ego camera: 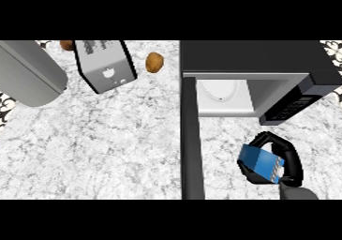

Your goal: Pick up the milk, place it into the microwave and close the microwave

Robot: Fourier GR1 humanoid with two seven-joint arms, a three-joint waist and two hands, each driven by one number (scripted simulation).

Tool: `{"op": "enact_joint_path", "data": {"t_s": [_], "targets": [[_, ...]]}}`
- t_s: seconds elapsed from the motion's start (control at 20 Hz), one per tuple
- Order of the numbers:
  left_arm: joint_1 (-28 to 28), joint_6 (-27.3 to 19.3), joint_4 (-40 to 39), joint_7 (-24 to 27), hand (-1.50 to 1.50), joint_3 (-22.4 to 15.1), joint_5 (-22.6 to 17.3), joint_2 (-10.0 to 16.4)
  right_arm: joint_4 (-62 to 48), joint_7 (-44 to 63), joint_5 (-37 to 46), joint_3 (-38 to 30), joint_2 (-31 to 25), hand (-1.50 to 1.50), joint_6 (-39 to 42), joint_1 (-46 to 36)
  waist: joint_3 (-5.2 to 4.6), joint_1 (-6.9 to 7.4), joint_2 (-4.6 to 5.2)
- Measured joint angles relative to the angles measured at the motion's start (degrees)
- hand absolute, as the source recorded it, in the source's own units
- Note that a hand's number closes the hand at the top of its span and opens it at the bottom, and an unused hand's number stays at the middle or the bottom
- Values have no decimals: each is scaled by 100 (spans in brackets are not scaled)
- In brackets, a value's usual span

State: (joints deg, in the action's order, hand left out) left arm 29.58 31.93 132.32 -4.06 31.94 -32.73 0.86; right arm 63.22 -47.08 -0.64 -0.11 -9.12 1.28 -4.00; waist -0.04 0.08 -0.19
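**Desk:** What surface am I looking at?

**Operator:** I see a white counter [97, 140] veined with grey. Black-and-white patterned tile [337, 49] shows at the corners.

**Desk:** And the milk?

**Operator:** My right hand [292, 161] has its fingers curled round the blue milk carton [260, 161], with the thumb on the carton's near side. The carton is tilted over the counter. Beyond the fingertips stands the microwave [270, 56]. Its door [190, 140] is swung open, out past the thumb side of the hand. A pale turntable [218, 91] shows inside.

**Desk:** Any writing?

**Operator:** There are white marks on the carton and on the keypad [294, 105], too small for me to read. Far off to the thumb side are a toaster [104, 65], a potato [154, 62] and a grey cylinder [28, 72].
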Motion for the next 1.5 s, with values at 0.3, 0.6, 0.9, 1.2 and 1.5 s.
{"op": "enact_joint_path", "data": {"t_s": [0.3, 0.6, 0.9, 1.2, 1.5], "targets": [[-21, 23, -32, -59, -150, 46, -93, 29, 713, 936, 203, 126, 219, 150, -502, -301, 1, 16, 6], [30, 75, -30, -109, -150, 159, -249, 48, 410, 1670, 703, 120, 287, 150, -1121, -1248, 2, 62, 14], [-211, 78, -173, -137, -150, 260, -193, 128, -714, 2011, 1287, 31, 251, 150, -1649, -2440, 5, 99, 34], [-365, 125, -255, -187, -150, 211, -118, 127, -2323, 1800, 1658, -266, 270, 150, -2318, -3540, 12, 185, 58], [-520, 208, -441, -196, -150, 269, -194, 263, -3619, 1352, 1694, -688, 7, 150, -2610, -4362, 21, 307, 109]]}}
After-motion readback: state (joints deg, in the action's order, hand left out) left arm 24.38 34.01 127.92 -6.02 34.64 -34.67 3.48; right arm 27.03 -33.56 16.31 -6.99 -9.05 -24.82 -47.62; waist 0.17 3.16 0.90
